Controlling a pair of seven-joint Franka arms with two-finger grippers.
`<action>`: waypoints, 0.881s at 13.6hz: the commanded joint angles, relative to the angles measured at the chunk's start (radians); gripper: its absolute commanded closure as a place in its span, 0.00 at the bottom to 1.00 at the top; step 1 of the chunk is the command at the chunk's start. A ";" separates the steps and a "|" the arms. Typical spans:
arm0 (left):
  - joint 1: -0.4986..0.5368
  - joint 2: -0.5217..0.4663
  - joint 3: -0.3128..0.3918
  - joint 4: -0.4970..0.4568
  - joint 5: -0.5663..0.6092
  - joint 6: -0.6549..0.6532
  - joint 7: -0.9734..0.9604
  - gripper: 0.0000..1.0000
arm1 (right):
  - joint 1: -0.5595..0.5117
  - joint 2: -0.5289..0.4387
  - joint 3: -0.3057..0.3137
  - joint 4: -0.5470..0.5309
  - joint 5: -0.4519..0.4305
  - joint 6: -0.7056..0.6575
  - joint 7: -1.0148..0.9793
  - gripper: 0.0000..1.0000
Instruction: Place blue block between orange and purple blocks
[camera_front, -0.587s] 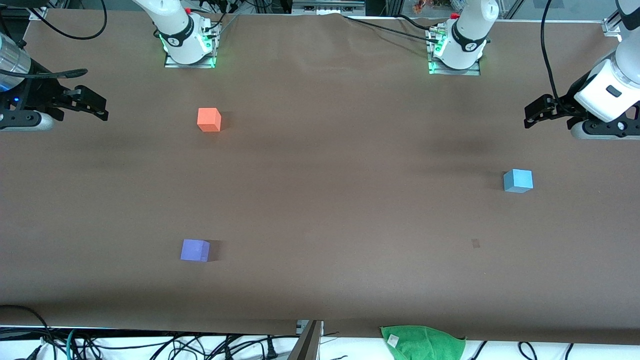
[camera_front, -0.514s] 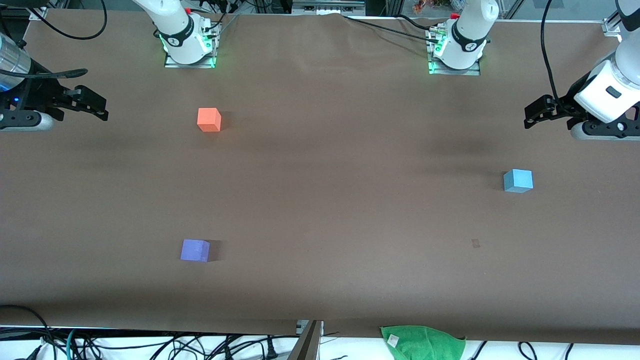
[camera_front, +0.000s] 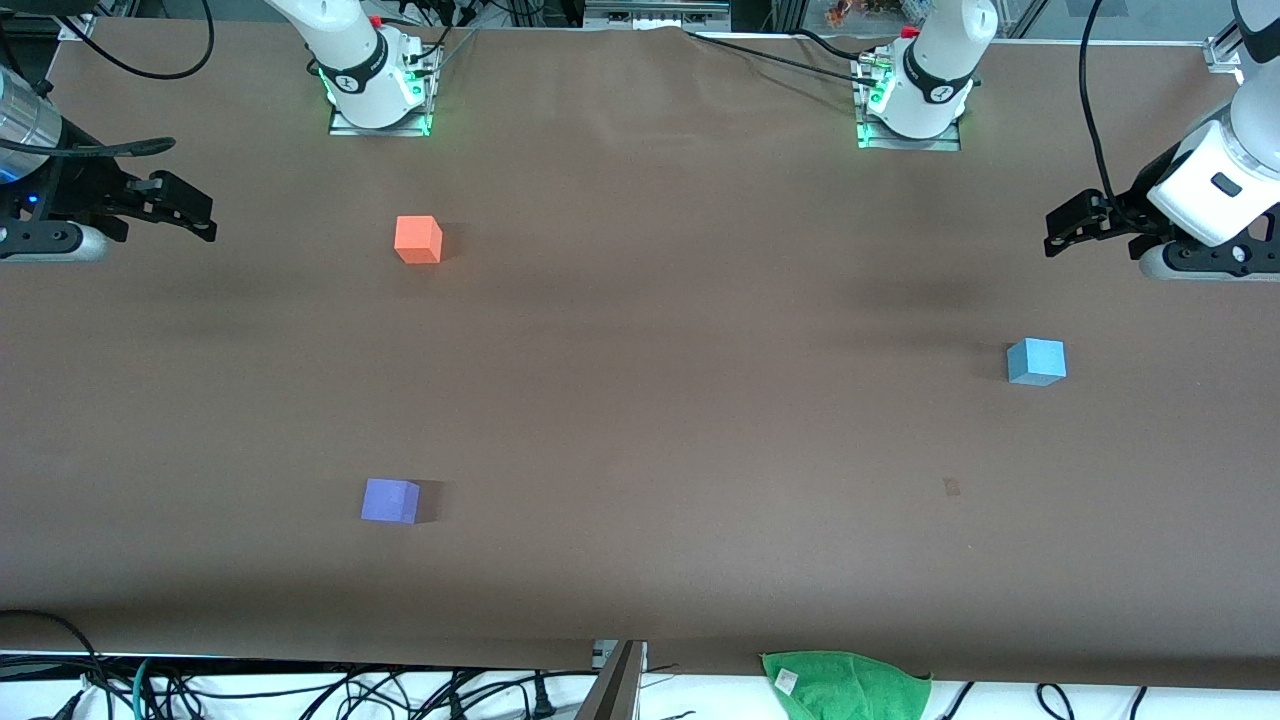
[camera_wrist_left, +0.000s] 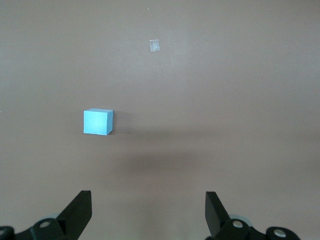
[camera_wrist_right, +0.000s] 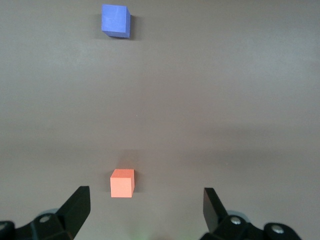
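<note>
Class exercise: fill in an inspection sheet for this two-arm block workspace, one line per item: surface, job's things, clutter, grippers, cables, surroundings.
Surface: brown table cover, a small pale mark on it.
Job's things: blue block toward the left arm's end; orange block and purple block toward the right arm's end, purple nearer the front camera. All apart, none held.
Clutter: nothing seen.
Grippers: left gripper open, above the table's left-arm end; right gripper open, above the right-arm end.
Cables: black cables below the table's near edge.
Surroundings: green cloth at the near edge.

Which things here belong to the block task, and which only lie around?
Belong: blue block, orange block, purple block, open left gripper, open right gripper.
Lying about: green cloth, cables at the table's edge.
</note>
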 joint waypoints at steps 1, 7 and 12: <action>-0.005 0.022 0.008 0.037 -0.015 -0.024 -0.003 0.00 | -0.013 0.004 0.011 0.016 -0.008 -0.017 -0.014 0.00; -0.005 0.074 0.010 0.077 -0.008 -0.052 0.000 0.00 | -0.013 0.004 0.011 0.016 -0.008 -0.017 -0.011 0.00; -0.005 0.093 0.010 0.100 -0.005 -0.074 0.004 0.00 | -0.013 0.004 0.011 0.016 -0.008 -0.017 -0.014 0.00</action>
